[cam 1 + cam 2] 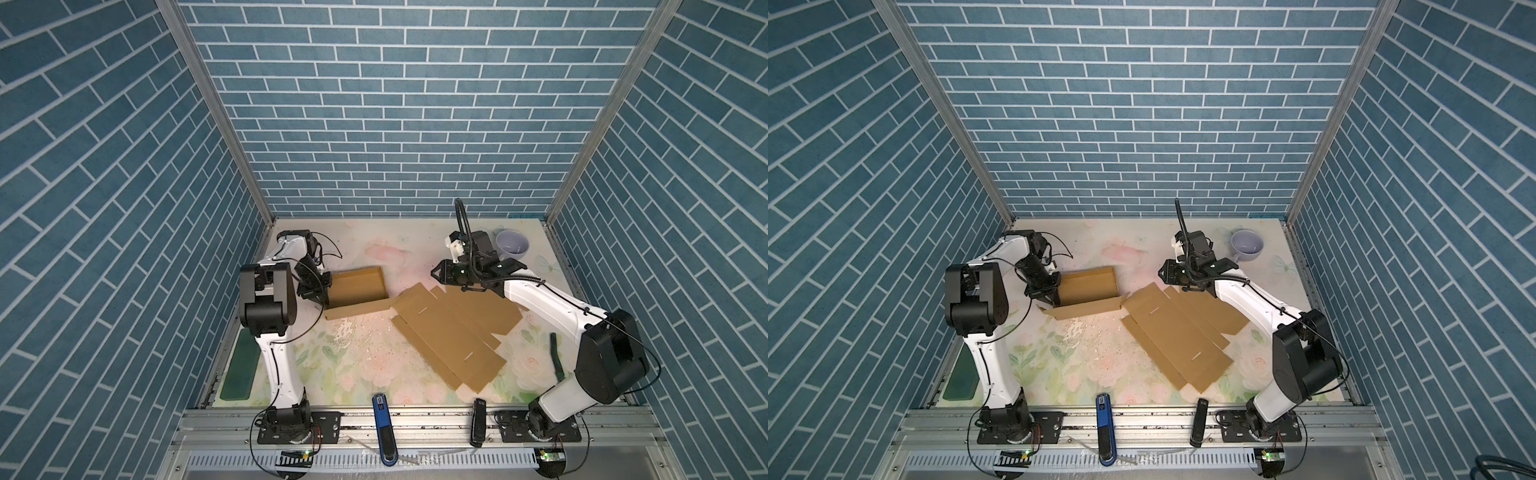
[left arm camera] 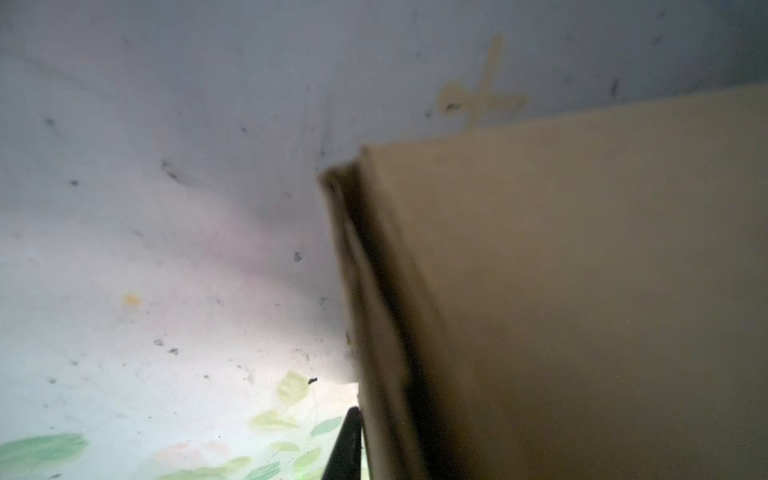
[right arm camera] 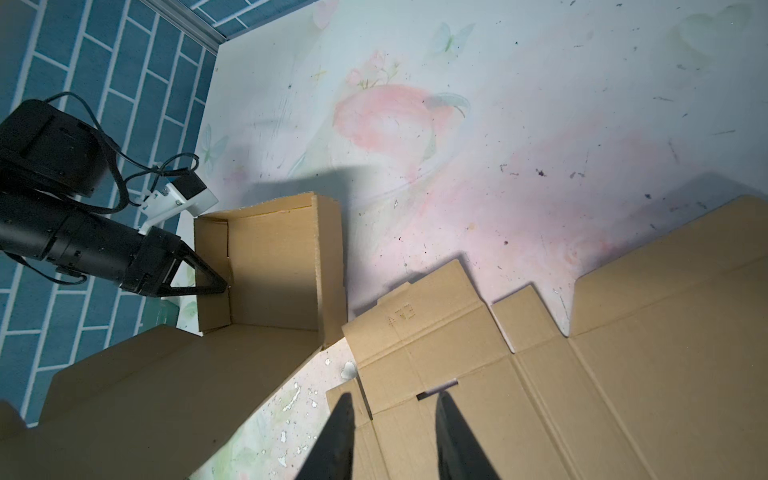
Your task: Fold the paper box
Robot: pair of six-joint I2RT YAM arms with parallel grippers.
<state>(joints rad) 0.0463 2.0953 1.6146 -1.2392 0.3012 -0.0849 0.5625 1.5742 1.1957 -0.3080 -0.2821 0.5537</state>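
Blue brick-patterned walls close in a floral worktop where two robot arms handle cardboard. Directly ahead of the left hand stands the paper box, half made: sides up, top open, one long flap rising at a tilt from its front edge. That hand's fingers come almost together at the box's nearest end panel; whether they pinch the card or merely touch it cannot be told. The right hand hangs part open and empty well above a separate flat cardboard blank.

The card looks light and thin, stiff across its panels and ready to bend only at the scored creases. Raised sides would likely spring back if released, and the box would probably skate on the smooth worktop unless braced. A flap's free edge, close to a crease, seems the best hold.

The left wrist view is blurred and filled on the right with brown card, with only a sliver of one finger showing. In both top views the left hand covers the end panel it works on, so whether its tabs are tucked is unclear, as is whether box and blank touch at their near corners.
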